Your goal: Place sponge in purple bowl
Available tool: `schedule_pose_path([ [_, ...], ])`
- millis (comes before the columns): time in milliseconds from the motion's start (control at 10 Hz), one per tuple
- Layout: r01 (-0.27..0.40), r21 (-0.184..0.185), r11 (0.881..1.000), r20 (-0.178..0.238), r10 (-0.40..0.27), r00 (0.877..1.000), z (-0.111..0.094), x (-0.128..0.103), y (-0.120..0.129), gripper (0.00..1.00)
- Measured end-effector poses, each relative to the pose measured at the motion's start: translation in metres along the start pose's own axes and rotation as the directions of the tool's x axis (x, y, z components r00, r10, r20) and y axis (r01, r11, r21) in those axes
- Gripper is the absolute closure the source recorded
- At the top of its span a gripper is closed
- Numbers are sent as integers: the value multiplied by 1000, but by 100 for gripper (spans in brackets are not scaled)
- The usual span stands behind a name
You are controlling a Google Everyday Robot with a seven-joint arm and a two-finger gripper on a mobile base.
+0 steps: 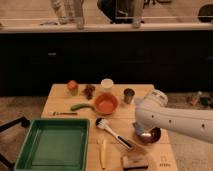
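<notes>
Gripper (140, 129) low over the purple bowl (151, 136), near the table's (57, 100) right edge; sponge (134, 161) not in the bowl.

White arm (175, 120) comes in from the right and covers the bowl's far side, with the gripper at the bowl's left rim. The gripper is together; cannot tell whether it touches the bowl. A brownish block at the front edge, probably the sponge, lies just in front of the bowl and apart from it. White-headed brush (112, 131) lies slantwise mid-table, left of the bowl. Orange bowl (106, 104) sits toward the back, a metal cup (129, 95) beside it on the right and a white cup (107, 84) behind. Green tray (52, 144) fills the front-left corner.
</notes>
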Motion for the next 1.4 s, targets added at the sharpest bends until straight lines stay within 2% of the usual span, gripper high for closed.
schedule_pose_path([
  [800, -13, -18, 1000, 13, 14, 1000, 14, 18, 9, 100],
  [1400, -8, -12, 1000, 28, 9, 1000, 23, 20, 7, 99],
])
